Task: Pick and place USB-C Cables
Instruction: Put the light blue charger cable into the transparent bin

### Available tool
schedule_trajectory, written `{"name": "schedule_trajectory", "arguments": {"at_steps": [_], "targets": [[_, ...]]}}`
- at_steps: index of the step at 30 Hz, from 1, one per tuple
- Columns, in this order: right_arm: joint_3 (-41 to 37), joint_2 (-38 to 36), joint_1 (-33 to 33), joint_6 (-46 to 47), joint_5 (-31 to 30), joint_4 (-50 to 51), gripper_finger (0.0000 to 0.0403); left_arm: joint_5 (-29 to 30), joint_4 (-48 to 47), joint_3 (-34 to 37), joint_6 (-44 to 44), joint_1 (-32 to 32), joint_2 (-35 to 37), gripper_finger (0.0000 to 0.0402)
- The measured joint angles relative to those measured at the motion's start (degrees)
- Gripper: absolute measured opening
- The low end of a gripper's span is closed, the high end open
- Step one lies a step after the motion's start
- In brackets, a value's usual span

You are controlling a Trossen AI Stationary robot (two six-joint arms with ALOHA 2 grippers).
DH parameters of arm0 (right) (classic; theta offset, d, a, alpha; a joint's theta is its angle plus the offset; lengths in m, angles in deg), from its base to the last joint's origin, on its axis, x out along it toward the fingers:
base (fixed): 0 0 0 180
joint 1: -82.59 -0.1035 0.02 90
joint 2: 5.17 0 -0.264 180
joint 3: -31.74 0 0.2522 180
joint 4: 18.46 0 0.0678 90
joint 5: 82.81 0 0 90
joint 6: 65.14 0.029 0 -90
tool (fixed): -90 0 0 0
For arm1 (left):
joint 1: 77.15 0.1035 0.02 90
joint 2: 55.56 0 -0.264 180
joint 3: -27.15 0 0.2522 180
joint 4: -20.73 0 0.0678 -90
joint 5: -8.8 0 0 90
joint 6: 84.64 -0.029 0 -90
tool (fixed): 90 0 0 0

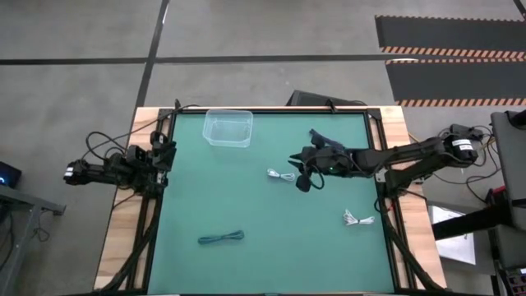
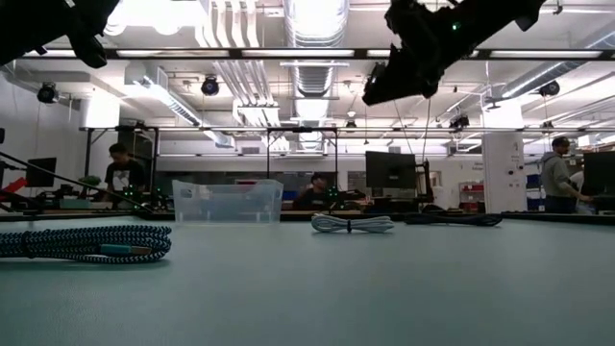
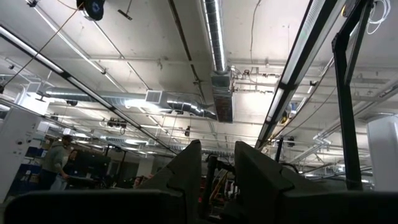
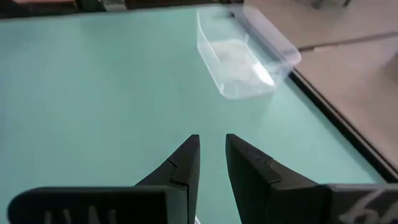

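Desk (image 1: 214,197) with a green mat, seen from above, flanked by two dark robot arms. The right tool (image 1: 301,168) hangs above the middle of the mat, just beside a white cable (image 1: 283,174) coiled on the surface. In its wrist view its fingers (image 4: 184,163) stand a narrow gap apart and hold nothing. A second white cable (image 1: 358,218) lies near the right edge; a teal-green cable (image 1: 221,238) lies on the near side, left of centre. A black shape beside the right tool may be the black cable; I cannot tell. A clear plastic container (image 1: 228,128) sits at the far edge, empty. The left tool (image 1: 156,154) waits off the mat's left edge, fingers slightly parted, empty.

Likely risk: with so narrow a gap, the fingers could push the loose coil aside or catch a single loop, letting the bundle unwind.
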Motion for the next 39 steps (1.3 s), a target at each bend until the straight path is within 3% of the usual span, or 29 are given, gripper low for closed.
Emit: {"name": "schedule_trajectory", "arguments": {"at_steps": [7,15,29,39], "targets": [[0.0,1.9,2.14,0.79,4.18,2.14,0.0068,0.0,0.0,0.0,0.0,0.0,0.0,0.0081],[1.53,7.17,2.46,-1.53,4.26,4.06,0.0072,0.0,-0.11,0.0,-0.03,0.0,0.0,0.0081],[11.29,19.17,3.23,-3.08,6.13,14.02,0.017,0.02,-0.55,0.0,-0.04,0.0,-0.02,0.0081],[13.68,26.51,5.52,-4.56,9.31,15.87,0.0187,0.02,-0.91,0.0,-0.04,0.0,0.0,0.0081]]}}
